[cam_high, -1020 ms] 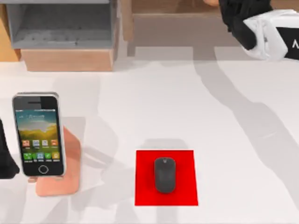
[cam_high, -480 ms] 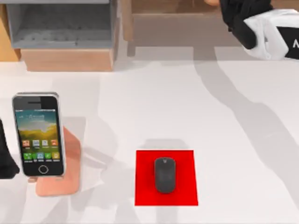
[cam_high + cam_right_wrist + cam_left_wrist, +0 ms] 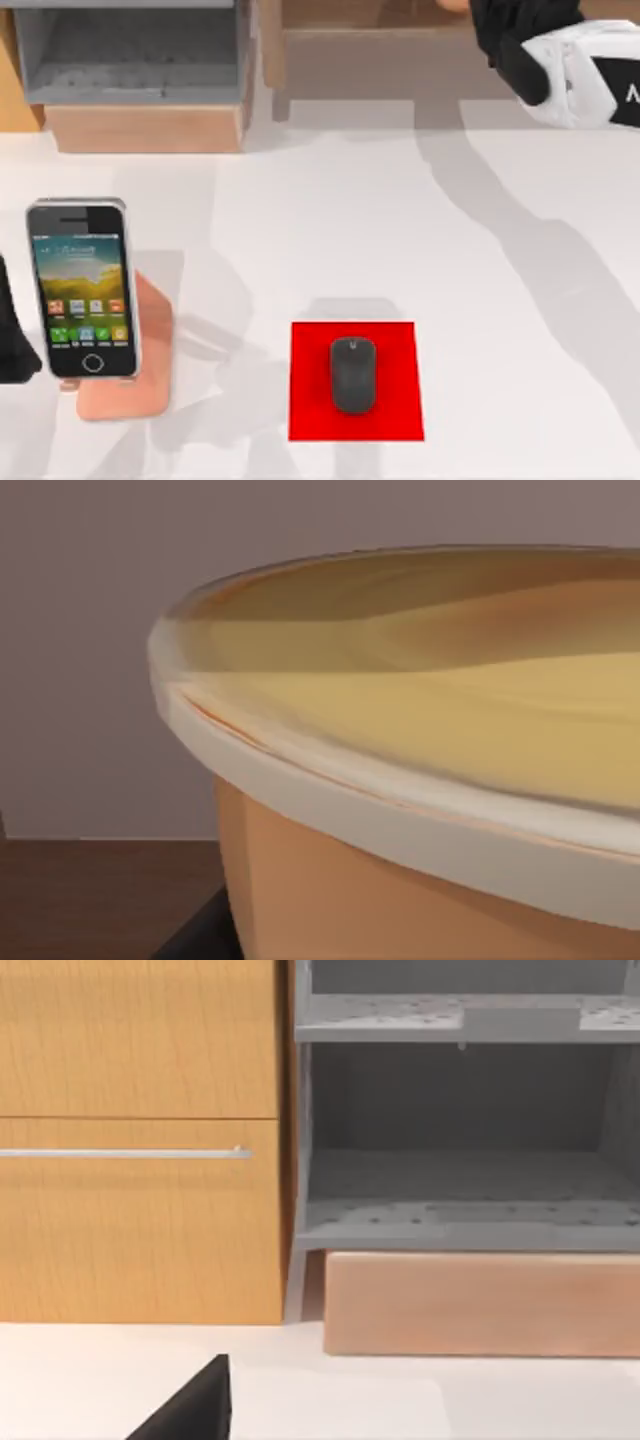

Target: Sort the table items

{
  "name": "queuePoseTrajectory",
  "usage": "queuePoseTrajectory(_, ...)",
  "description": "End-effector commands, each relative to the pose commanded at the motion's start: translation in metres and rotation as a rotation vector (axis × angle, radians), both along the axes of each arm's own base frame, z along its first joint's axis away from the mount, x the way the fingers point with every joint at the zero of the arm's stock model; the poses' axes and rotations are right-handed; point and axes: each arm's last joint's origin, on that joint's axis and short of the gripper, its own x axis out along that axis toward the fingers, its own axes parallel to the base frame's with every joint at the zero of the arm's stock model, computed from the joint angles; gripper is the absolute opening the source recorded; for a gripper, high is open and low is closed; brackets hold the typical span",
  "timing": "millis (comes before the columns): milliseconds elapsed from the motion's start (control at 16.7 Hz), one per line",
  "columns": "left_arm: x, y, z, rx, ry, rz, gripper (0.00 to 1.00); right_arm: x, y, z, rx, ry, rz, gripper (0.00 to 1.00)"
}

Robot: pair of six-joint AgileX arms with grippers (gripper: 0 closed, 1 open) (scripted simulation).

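Gripping unclear: right end effector [image 3: 515, 45] by cup [image 3: 420, 780] | mouse [image 3: 353, 374] on mat [image 3: 310, 400]

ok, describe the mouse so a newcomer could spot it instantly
Start from the white table in the top view and find the flat red mat near its front edge, about midway across. The mouse lies in the middle of that mat. It is small, dark grey and rounded, unlike the phone with its lit screen, propped on a stand at the left.
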Motion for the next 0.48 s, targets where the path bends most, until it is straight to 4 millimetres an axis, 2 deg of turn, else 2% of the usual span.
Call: queuePoseTrajectory(480, 0.0, 0.0, 0.0, 0.0, 0.0, 0.0, 1.0, 0.0, 0.0, 0.0, 0.0, 0.0, 0.0, 0.83)
